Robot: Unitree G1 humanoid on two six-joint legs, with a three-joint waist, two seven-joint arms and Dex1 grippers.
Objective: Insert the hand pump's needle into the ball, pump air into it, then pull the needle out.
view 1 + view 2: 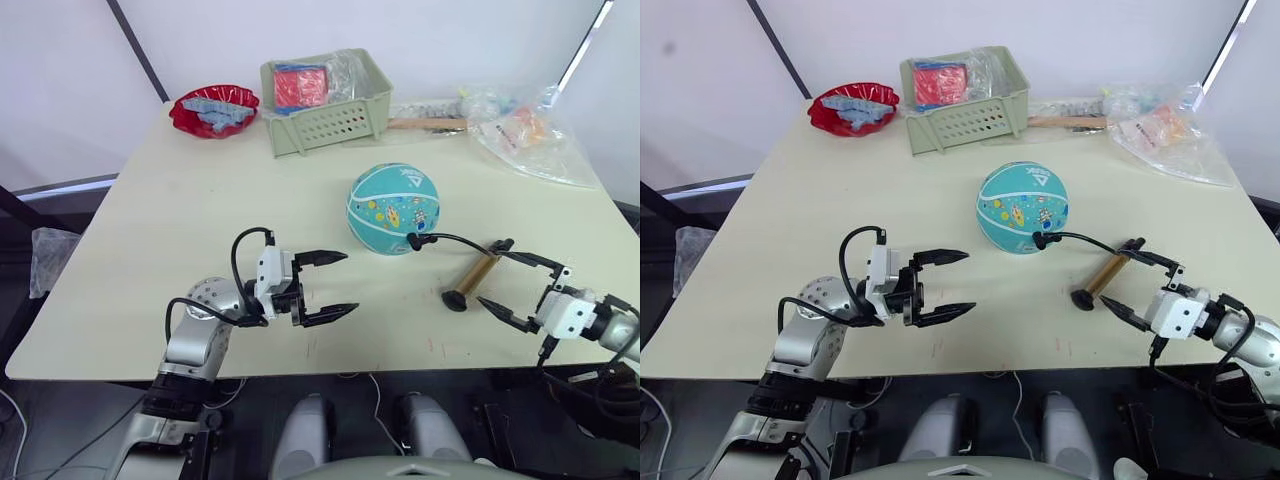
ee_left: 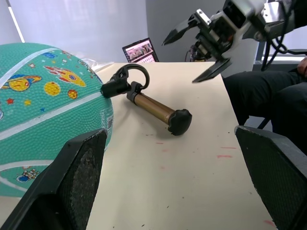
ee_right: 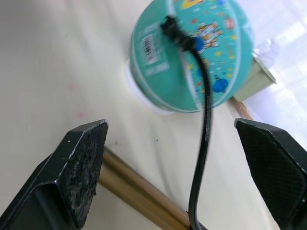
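Needle fitting at the ball, both grippers empty

The ball sits mid-worktop; the hand pump lies just right, hose arching to it. Left gripper and right gripper hover with jaws wide, the pump and hose between.

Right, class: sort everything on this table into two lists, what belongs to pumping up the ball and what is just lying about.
For the job:
ball
hand pump
its hose and needle fitting at the ball

Just lying about:
green basket
red dish
plastic bags
wooden-handled tool
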